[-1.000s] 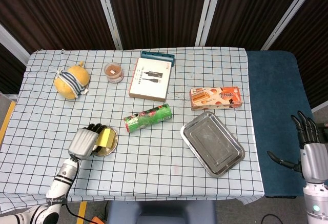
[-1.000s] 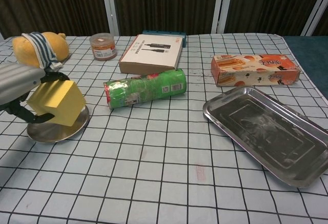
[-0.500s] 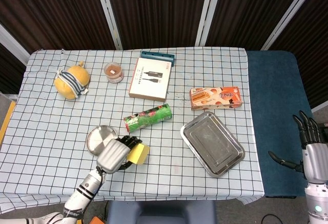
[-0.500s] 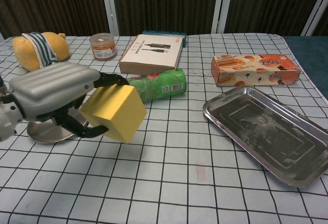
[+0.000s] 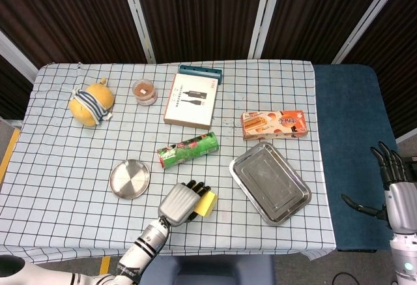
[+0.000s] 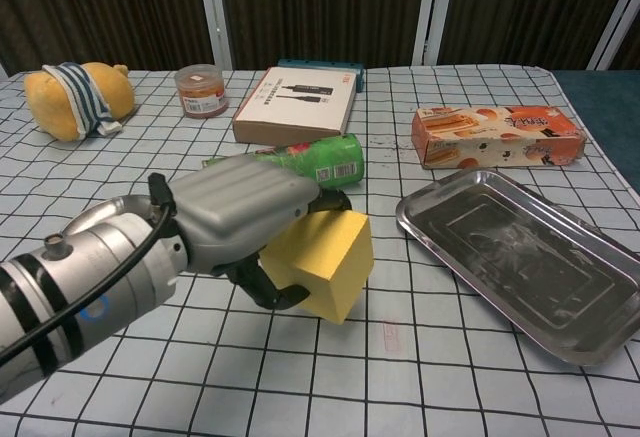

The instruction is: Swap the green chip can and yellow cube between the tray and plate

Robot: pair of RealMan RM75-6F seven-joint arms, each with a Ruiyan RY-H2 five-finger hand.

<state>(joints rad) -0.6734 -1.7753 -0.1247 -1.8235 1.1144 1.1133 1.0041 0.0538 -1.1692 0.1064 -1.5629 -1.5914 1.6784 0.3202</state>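
My left hand [image 6: 245,219] grips the yellow cube [image 6: 320,260] above the checked table [image 5: 65,161], between the round metal plate [image 5: 129,179] and the steel tray [image 5: 270,182]. The green chip can [image 5: 187,150] lies on its side on the table, beyond the cube. My right hand [image 5: 394,184] hangs off the table's right edge, fingers spread, holding nothing.

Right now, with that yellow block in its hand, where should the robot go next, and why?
Probably carry on rightward to the tray and set it down. The left hand holds the yellow cube above the cloth, between the bare plate and the tray, which has nothing in it.
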